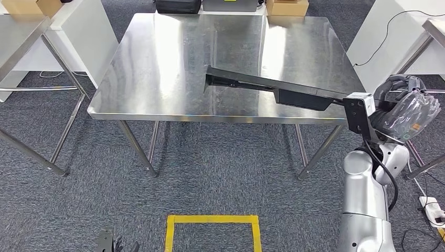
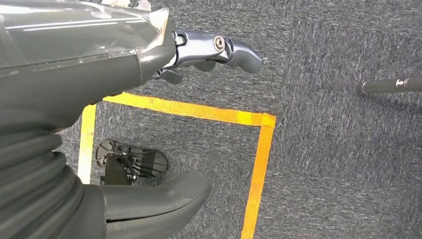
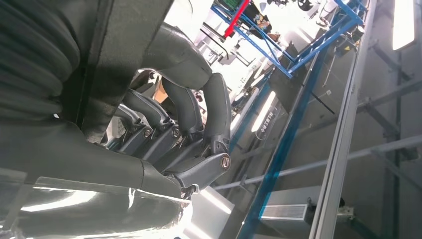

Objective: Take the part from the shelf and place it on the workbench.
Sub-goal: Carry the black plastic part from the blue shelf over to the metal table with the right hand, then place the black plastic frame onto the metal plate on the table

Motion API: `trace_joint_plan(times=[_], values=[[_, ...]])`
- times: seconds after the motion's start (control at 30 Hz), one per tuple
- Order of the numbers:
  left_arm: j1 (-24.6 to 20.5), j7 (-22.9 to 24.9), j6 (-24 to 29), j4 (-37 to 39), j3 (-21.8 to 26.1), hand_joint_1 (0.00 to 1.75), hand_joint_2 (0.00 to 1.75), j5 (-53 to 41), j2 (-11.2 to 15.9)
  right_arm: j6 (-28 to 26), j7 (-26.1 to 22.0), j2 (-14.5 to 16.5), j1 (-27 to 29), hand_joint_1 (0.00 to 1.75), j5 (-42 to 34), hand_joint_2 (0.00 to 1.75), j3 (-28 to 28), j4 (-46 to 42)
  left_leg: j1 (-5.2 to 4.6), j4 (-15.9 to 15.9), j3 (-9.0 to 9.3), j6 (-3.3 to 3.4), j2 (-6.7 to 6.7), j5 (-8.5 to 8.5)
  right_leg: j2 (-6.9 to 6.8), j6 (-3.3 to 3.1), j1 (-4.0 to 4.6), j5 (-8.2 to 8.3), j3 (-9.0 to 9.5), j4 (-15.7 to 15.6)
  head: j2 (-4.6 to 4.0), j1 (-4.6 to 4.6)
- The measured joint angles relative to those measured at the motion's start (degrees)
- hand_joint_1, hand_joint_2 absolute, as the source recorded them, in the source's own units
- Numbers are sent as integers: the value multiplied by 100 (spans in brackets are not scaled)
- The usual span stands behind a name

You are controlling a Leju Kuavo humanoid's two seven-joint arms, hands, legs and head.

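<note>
A long black part point(image 1: 262, 86) reaches from the right side out over the middle of the steel workbench point(image 1: 157, 68). My right hand point(image 1: 406, 107) grips its near end, off the table's right edge. In the right wrist view the fingers point(image 3: 199, 114) are curled around the dark part point(image 3: 124, 45). I cannot tell whether the part's far tip touches the tabletop. My left hand point(image 1: 111, 242) hangs low by the floor. In the left wrist view the left hand point(image 2: 149, 64) has its thumb point(image 2: 159, 204) and fingers point(image 2: 219, 50) apart, holding nothing.
White tables stand at the left point(image 1: 31, 31) and right point(image 1: 388, 37). Cardboard boxes point(image 1: 286, 7) and a black case point(image 1: 178, 5) sit beyond the workbench's far edge. A yellow tape square point(image 1: 212, 231) marks the carpet. A power strip point(image 1: 433, 207) lies at the right.
</note>
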Motion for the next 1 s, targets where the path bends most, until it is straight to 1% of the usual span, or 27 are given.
trace_joint_plan(times=[0.2, 0.23, 0.27, 0.3, 0.33, 0.37, 0.4, 0.43, 0.47, 0.5, 0.53, 0.57, 0.6, 0.63, 0.67, 0.7, 0.73, 0.77, 0.8, 0.83, 0.87, 0.9, 0.93, 1.0], values=[[-2, 1, -3, 0, 0, 0, 175, 0, 2, 0, -8, 7, -24, 175, -1, 175, -4, 85, 0, 2, -3, 3, 1, -1, 0, 6, 4, 3, -5, -2, 0, -1], [-5, 3, -5, 0, 0, 0, 175, -1, 3, 0, -17, 7, -35, 175, -1, 175, -10, 99, -2, 9, -7, 7, 2, -3, 1, 15, -3, 10, -5, -10, 0, -1], [-11, 8, -7, 0, 0, 0, 175, -3, 8, 0, -31, 9, -51, 175, 5, 175, -21, 114, -6, 9, -8, 32, 3, -2, 4, 40, -12, 23, -2, -26, 0, -2], [-21, 16, -8, -1, -1, 0, 175, -8, 13, 0, -45, 13, -67, 175, 18, 175, -37, 125, -9, -19, 4, 71, 7, 11, 10, 74, -14, 43, 9, -59, 0, -7], [-31, 28, -7, -1, -3, 0, 175, -16, 10, 0, -55, 16, -76, 175, 36, 175, -58, 131, 12, -93, 42, 116, 20, 52, 6, 103, -18, 57, 13, -87, 0, -8], [-42, 42, -5, -2, -6, 0, 175, -26, 8, 0, -60, 21, -84, 175, 60, 175, -78, 133, 33, -197, 95, 165, 34, 103, -14, 118, -7, 36, -4, -67, 0, -4], [-51, 59, -3, -2, -9, 0, 175, -35, 1, 0, -59, 25, -89, 175, 84, 175, -92, 133, 59, -295, 146, 198, 54, 156, -41, 109, 2, -41, -71, 63, 0, 4], [-55, 78, -2, -2, -10, 0, 175, -41, -5, 0, -52, 27, -87, 175, 100, 175, -103, 134, 86, -365, 182, 213, 76, 194, -77, 88, -1, -176, -210, 345, 0, 16], [-57, 96, -1, -1, -11, 0, 175, -44, -5, 0, -39, 30, -78, 175, 113, 175, -112, 137, 88, -389, 192, 222, 93, 204, -106, 75, -8, -336, -385, 714, 0, 28], [-58, 112, -1, 0, -11, 0, 175, -48, -7, 0, -23, 31, -58, 175, 119, 175, -121, 142, 97, -386, 187, 216, 111, 204, -126, 80, -33, -480, -577, 1114, 0, 37], [-56, 121, 0, 1, -11, 0, 175, -51, -9, 0, -6, 31, -31, 175, 121, 175, -131, 148, 106, -379, 183, 200, 124, 197, -143, 108, -64, -558, -713, 1394, 0, 43], [-55, 127, 0, 2, -11, 0, 175, -55, -13, 0, 6, 31, -10, 175, 126, 175, -140, 153, 123, -363, 178, 172, 132, 184, -161, 162, -99, -548, -741, 1457, 0, 46], [-54, 131, 0, 2, -11, 0, 175, -58, -17, 0, 11, 31, 2, 175, 132, 175, -145, 158, 150, -331, 173, 129, 140, 160, -183, 240, -138, -455, -653, 1298, 0, 49], [-54, 133, 0, 2, -11, 0, 175, -59, -20, 0, 16, 31, 5, 175, 141, 175, -148, 160, 184, -276, 164, 70, 146, 123, -213, 329, -179, -308, -459, 946, 0, 52], [-55, 137, 1, 2, -11, 0, 175, -59, -17, 0, 26, 31, 2, 175, 155, 175, -149, 164, 207, -202, 140, -4, 151, 71, -239, 408, -207, -204, -261, 588, 0, 66], [-59, 139, 2, 2, -11, 0, 175, -59, -11, 0, 38, 33, -4, 175, 172, 175, -150, 168, 220, -111, 106, -78, 156, 17, -237, 432, -223, -136, -105, 306, 0, 92], [-63, 141, 4, 1, -12, 0, 175, -60, -5, 0, 66, 34, -6, 175, 192, 175, -155, 173, 221, -42, 72, -138, 156, -25, -227, 408, -225, -123, -27, 168, 0, 107], [-65, 143, 6, 1, -13, 0, 175, -59, 0, 0, 93, 36, -3, 175, 214, 175, -161, 176, 216, -4, 46, -178, 155, -49, -205, 348, -208, -159, -22, 162, 0, 115], [-65, 144, 10, 1, -14, 0, 175, -59, -3, 0, 118, 38, 2, 175, 240, 175, -168, 175, 221, 13, 36, -196, 154, -56, -178, 274, -197, -166, -34, 180, 0, 112], [-64, 145, 14, 1, -15, 0, 175, -59, -8, 0, 148, 43, 10, 175, 268, 175, -174, 173, 236, 7, 37, -206, 152, -62, -170, 222, -189, -177, -45, 205, 0, 96], [-65, 145, 18, 1, -16, 0, 175, -57, -11, 0, 167, 49, 16, 175, 293, 175, -176, 168, 250, 55, 20, -214, 148, -105, -159, 180, -184, -184, -46, 214, 0, 81], [-68, 143, 22, 1, -16, 0, 175, -55, -14, 0, 184, 56, 18, 175, 314, 175, -177, 162, 259, 194, -42, -221, 143, -198, -148, 148, -182, -187, -42, 215, 0, 67], [-72, 140, 24, 1, -17, 0, 175, -53, -15, -1, 198, 62, 20, 175, 329, 175, -177, 156, 261, 442, -164, -228, 135, -341, -140, 123, -174, -191, -35, 214, 0, 47], [-73, 138, 24, 1, -17, 0, 175, -47, -15, -1, 207, 72, 47, 175, 351, 175, -177, 145, 244, 1198, -576, -216, 117, -679, -129, 85, -131, -206, -28, 214, 0, 6]])
